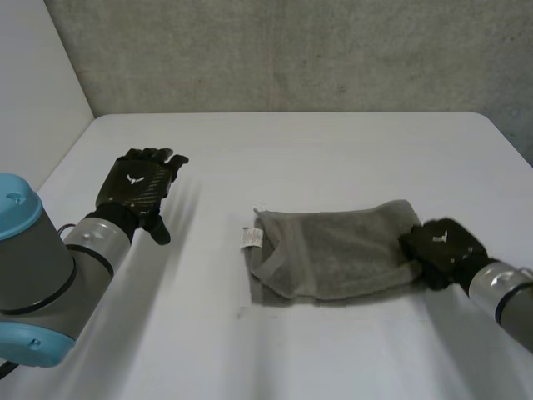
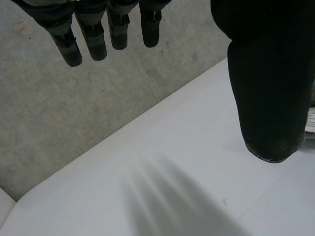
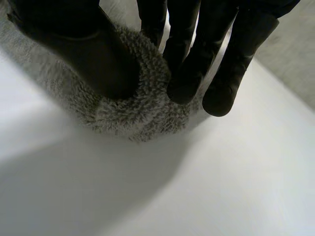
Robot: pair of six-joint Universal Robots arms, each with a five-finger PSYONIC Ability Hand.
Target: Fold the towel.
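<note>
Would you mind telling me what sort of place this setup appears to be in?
Probably a robotics lab or test bench: a plain white table against a rough grey wall, and one grey towel laid out, its edge pinched by the right hand, the left hand open nearby.

One towel (image 1: 341, 254), one white label (image 1: 251, 238) on it, one table (image 1: 333, 158), two black hands: left hand (image 1: 137, 187), right hand (image 1: 441, 243).

Soft, even light, table (image 1: 333, 350) bright white (wall (image 1: 291, 50) behind dimmer)
</note>
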